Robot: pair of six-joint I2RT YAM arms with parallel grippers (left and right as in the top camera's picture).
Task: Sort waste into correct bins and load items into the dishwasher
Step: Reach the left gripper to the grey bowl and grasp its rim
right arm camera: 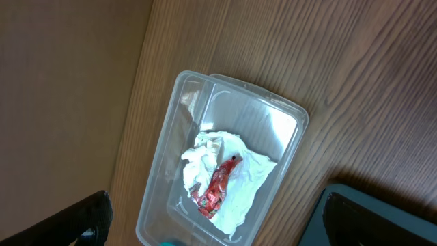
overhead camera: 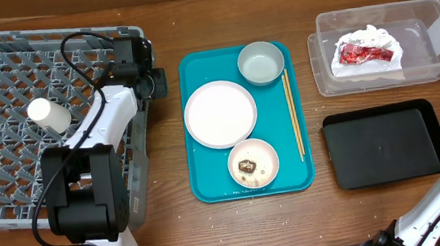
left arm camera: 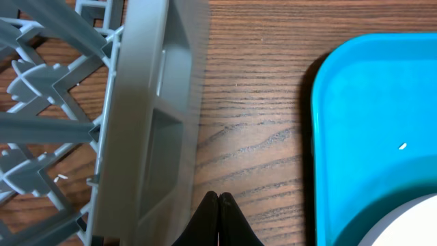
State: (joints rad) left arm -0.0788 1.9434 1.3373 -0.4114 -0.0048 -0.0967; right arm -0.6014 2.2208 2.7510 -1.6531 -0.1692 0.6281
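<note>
Left pincer (left arm camera: 218, 199) is shut tight with nothing in it. It hangs over bare wood at the bottom middle of its own view, between the grey dish rack (left arm camera: 147, 123) on the left and the teal tray (left arm camera: 355, 102) on the right, and it touches neither. Over on the other side, the right pincer (right arm camera: 215, 205) is wide open and holds nothing. Its two black fingers (right arm camera: 89, 219) show at the bottom corners of its view, up above the clear tub (right arm camera: 273, 116).

From above, the white cup (overhead camera: 47, 113) lies in the rack at the left. The napkin with the red wrapper (overhead camera: 364, 52) sits in the clear tub at the upper right. The black tray (overhead camera: 382, 143) at the lower right has nothing in it. The big white plate (overhead camera: 220, 114), the pale dish (overhead camera: 260, 61), the saucer (overhead camera: 264, 155) with brown bits (overhead camera: 247, 167) and the chopsticks (overhead camera: 293, 115) are on the teal tray in the middle.

I think the big plate is next for the left pincer (it is the nearest). To do it well, open the pincer first, go down at the plate's edge, pinch the rim firmly, lift slowly, and set it gently inside the rack.
</note>
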